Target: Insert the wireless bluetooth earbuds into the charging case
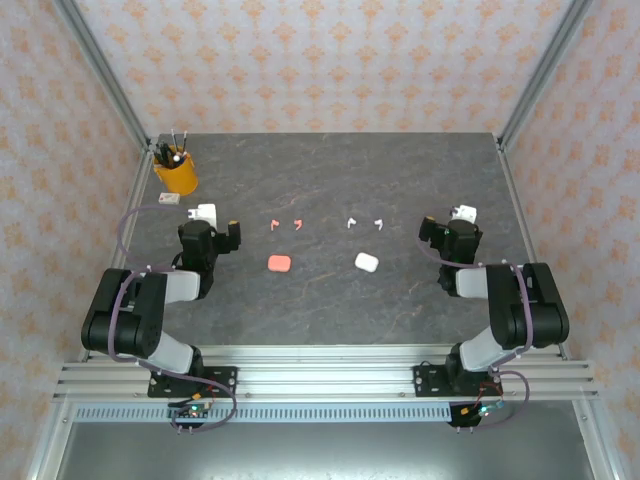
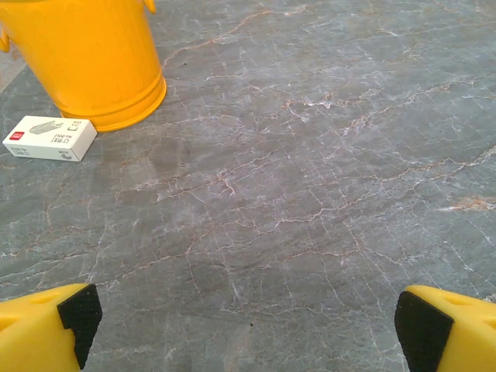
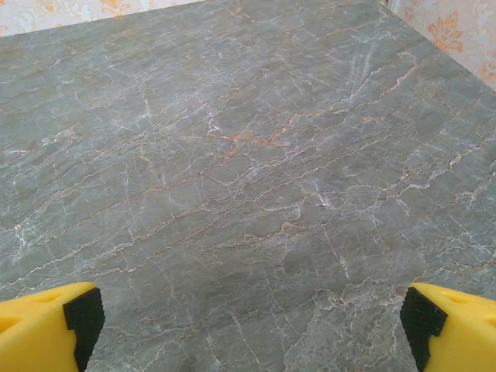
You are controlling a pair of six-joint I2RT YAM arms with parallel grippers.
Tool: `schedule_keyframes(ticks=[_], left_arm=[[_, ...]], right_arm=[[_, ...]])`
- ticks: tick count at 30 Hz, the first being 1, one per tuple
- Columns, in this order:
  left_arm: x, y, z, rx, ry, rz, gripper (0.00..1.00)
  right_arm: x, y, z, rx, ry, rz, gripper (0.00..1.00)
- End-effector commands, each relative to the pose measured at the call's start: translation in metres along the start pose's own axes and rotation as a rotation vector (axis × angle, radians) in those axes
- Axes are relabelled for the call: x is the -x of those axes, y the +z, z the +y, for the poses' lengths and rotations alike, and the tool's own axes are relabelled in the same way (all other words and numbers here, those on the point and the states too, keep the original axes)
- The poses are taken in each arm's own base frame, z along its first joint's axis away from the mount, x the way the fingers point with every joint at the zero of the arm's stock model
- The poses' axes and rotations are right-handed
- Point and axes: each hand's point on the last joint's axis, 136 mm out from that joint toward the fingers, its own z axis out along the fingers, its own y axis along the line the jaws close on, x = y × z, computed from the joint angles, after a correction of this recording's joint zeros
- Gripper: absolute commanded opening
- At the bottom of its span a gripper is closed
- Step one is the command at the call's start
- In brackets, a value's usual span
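Earbuds btwn L gripper, R gripper

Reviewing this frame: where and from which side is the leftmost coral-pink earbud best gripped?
Probably from straight above, pinching across the stem of the leftmost coral-pink earbud: it lies flat on the table, tiny and hook-shaped, leaving no side to get under.

Left wrist: yellow cup cropped by top edge; print on white box too small to read. Left fingers and right fingers cut off at the bottom corners. Top view: earbuds mere specks; dark sticks in cup, possibly pens.
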Motion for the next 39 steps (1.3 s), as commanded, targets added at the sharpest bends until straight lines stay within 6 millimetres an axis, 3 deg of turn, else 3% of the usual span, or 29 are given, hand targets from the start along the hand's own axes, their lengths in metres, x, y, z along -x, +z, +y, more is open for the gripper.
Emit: schedule_keyframes(ticks=[1, 28, 34, 39], left_arm=[[0.016, 0.001, 0.001, 0.006, -0.018, -0.049, 1.00], [0.016, 0.001, 0.001, 0.004, -0.021, -0.048, 1.00], [0.036, 0.002, 0.012, 0.081, -0.031, 0.066, 1.00], [0.056, -0.007, 0.015, 0.113, -0.112, 0.147, 1.00]], right_arm=[[0.013, 0.000, 0.003, 0.013, -0.001, -0.027, 0.99], [0.013, 0.000, 0.000, 0.023, 0.019, -0.023, 0.99], [0.051, -0.014, -0.011, -0.086, 0.087, 0.068, 0.99], [0.074, -0.036, -0.020, -0.220, 0.320, 0.240, 0.99]])
